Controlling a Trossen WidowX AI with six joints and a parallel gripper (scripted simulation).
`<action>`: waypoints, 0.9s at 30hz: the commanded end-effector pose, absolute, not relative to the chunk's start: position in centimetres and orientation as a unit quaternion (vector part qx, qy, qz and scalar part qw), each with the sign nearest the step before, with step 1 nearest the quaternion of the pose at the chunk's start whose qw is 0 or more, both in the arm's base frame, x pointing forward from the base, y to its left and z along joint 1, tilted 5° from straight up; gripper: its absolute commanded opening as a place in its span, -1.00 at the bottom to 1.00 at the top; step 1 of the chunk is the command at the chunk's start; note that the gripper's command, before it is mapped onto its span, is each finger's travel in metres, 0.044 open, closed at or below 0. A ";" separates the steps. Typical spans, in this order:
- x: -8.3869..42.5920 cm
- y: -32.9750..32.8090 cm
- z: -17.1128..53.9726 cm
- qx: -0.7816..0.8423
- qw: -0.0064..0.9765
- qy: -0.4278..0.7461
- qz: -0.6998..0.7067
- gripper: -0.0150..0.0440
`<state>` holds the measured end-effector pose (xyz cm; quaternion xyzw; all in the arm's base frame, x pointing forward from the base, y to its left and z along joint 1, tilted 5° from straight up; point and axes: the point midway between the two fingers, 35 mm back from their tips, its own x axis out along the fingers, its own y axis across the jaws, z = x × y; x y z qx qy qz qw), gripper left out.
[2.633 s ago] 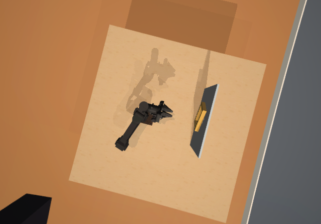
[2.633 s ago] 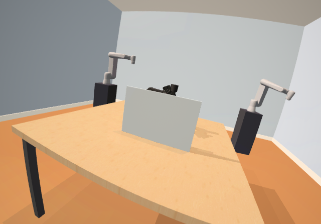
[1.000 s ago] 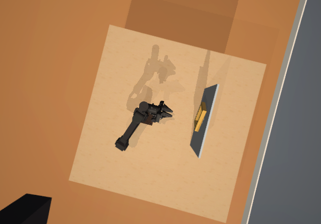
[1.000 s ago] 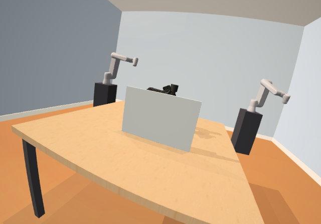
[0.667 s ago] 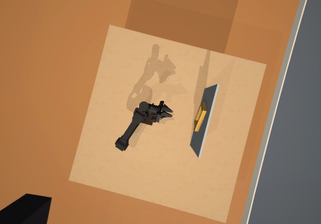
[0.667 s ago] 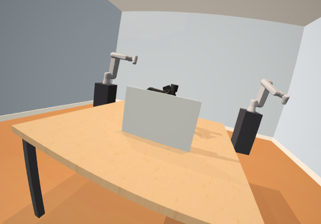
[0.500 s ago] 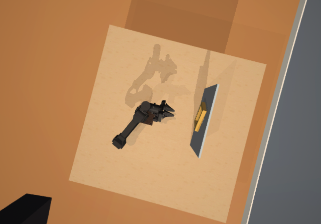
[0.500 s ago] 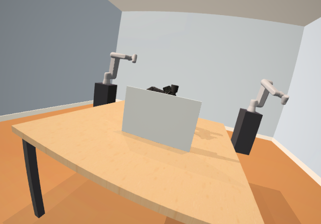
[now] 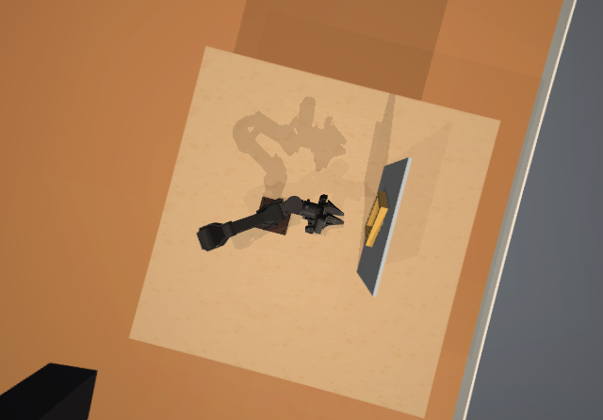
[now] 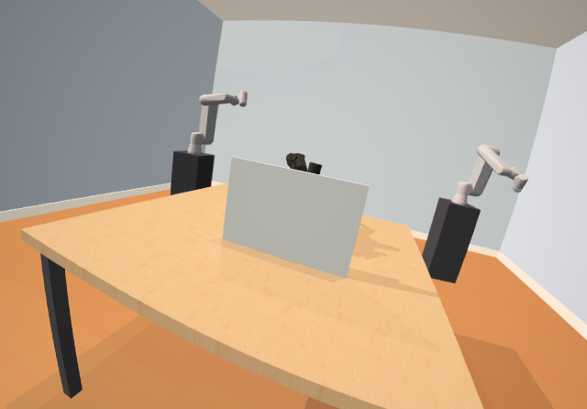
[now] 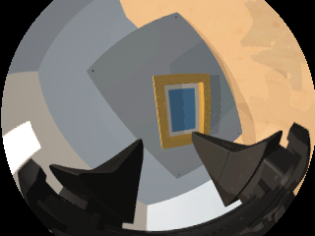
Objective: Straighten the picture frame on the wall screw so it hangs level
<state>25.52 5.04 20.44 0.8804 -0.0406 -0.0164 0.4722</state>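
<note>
The yellow picture frame (image 9: 378,227) (image 11: 179,79) with a blue picture hangs on the front of the grey wall panel (image 9: 395,177) (image 10: 293,215) (image 11: 128,74). It hangs crooked: its edges are not parallel to the panel's, and seen from the arm its left side is higher. The screw and notched strip are hidden. My gripper (image 9: 342,218) (image 11: 167,140) is open and empty in front of the frame, with a gap between fingertips and frame. In the wrist view, the right fingertip overlaps the frame's lower right corner in the picture. The exterior view shows only the panel's back.
The panel stands on the wooden table (image 9: 272,308) (image 10: 142,271). The arm's base plate (image 9: 277,229) is behind the gripper. Two pale arms on black pedestals (image 10: 192,172) (image 10: 452,238) stand beyond the table.
</note>
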 end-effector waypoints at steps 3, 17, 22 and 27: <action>26.2 5.4 20.4 0.880 0.473 -0.040 -0.014 0.39; 29.8 5.4 21.0 0.880 0.473 -0.040 -0.013 0.39; 33.6 4.8 20.7 0.880 0.473 -0.041 -0.011 0.39; 34.1 4.7 20.6 0.880 0.473 -0.041 -0.011 0.39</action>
